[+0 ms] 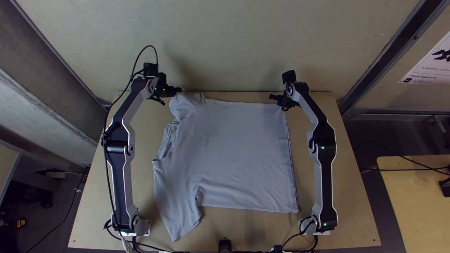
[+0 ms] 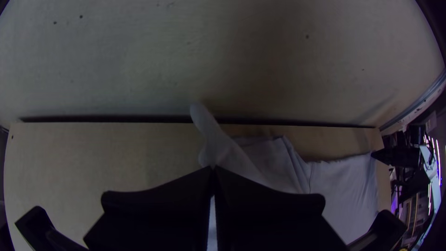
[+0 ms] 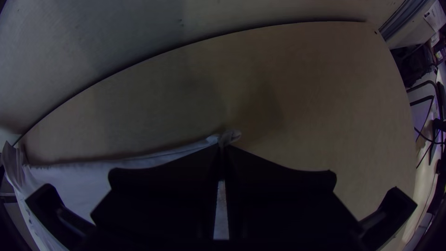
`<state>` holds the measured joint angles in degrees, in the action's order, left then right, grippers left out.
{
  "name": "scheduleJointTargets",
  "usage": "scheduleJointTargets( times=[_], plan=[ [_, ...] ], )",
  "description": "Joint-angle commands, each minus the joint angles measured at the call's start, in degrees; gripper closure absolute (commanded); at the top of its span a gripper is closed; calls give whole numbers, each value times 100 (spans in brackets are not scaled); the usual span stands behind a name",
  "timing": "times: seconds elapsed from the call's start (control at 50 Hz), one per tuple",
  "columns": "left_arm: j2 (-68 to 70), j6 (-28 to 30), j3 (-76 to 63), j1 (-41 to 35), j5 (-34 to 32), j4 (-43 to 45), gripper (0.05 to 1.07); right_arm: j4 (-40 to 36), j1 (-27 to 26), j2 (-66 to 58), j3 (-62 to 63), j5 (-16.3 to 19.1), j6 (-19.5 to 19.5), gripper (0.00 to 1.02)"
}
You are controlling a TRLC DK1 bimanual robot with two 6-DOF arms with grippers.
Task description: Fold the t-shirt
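Fingers of the left gripper (image 1: 179, 90) are pressed together on the t-shirt (image 1: 234, 150), pinching it at the end of the far sleeve (image 1: 183, 103); in the left wrist view a soft peak of cloth pokes out past the tips. The right gripper (image 1: 273, 97) has its fingers closed too, on the far corner of the hem — in the right wrist view a small crumpled knot of fabric sticks out beyond the tips.

The t-shirt lies spread on the wooden table (image 1: 342, 187) between the two arms, its collar (image 1: 164, 143) toward the left arm (image 1: 123, 164) and its hem (image 1: 291, 164) toward the right arm (image 1: 323, 164). Its body is mostly flat, with light wrinkles, and a small fold stands where the near sleeve (image 1: 180, 218) meets the side. That sleeve slants out toward the table's near edge, while the far sleeve is bunched below the left gripper. Between the grippers the shirt's far side runs nearly straight, close to the table's far edge.

Behind the table rises a pale panel (image 1: 234, 42). A black cable (image 1: 108, 178) runs along the left arm — it loops above its wrist — and a second table (image 1: 417, 201) stands off to the right, apart from the first.
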<state>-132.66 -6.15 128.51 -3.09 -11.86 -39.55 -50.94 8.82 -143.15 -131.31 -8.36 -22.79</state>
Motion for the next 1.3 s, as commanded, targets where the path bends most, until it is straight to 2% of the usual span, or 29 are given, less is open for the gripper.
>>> scheduleJointTargets(
  times=[0.0,0.52,0.82,0.98,1.28],
  plan=[
    [311,334,-115,125,-45,44,105,22,-170,261,-79,-104,160,100],
    [680,1169,-89,239,324,501,105,146,-161,648,-79,-263,398,100],
    [689,905,-89,98,342,580,105,480,-91,710,-106,-245,626,100],
    [706,571,-63,98,333,958,105,726,-108,771,-167,-254,670,100],
    [724,563,-186,-33,333,782,105,743,-126,912,-150,-245,714,100]
  ],
)
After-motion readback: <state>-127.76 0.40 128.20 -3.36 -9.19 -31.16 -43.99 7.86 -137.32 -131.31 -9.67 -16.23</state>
